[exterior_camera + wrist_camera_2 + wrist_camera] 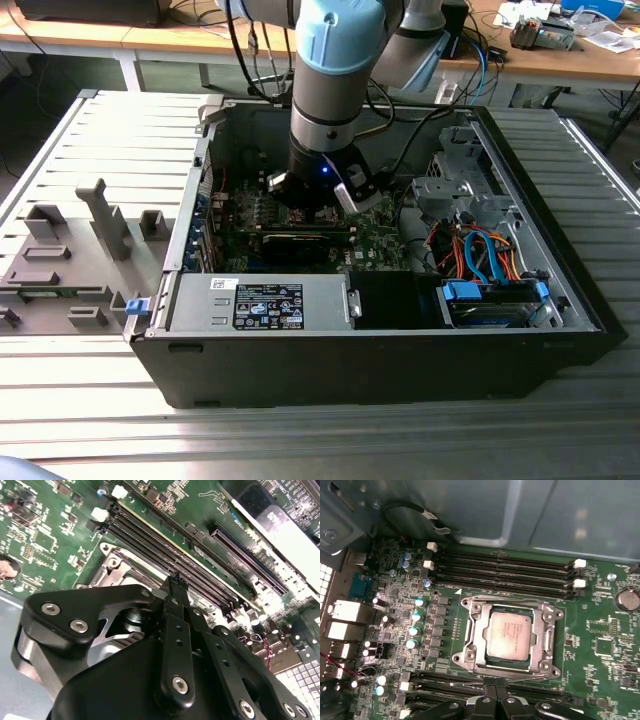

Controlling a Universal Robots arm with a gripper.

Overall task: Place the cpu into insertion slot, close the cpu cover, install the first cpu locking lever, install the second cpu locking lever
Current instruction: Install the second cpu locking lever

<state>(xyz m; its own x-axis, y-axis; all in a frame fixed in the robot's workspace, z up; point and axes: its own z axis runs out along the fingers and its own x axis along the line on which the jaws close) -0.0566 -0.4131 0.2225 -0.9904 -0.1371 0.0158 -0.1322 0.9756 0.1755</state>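
The small square silver-topped cpu [508, 633] already lies flat in the silver-rimmed square insertion slot [470, 645] mid-motherboard under the lowered silver frame-shaped cpu cover [549, 640], so the black gripper [495, 683], fingertips pinched together empty, hovers at the socket's edge.

A white-and-black printed label [268, 305] sits on the grey metal power supply box [258, 302], lower centre of the exterior view; its print cannot be read. Faint markings on the silver-grey square cpu [509, 633], centre of the first wrist view, are also unreadable.
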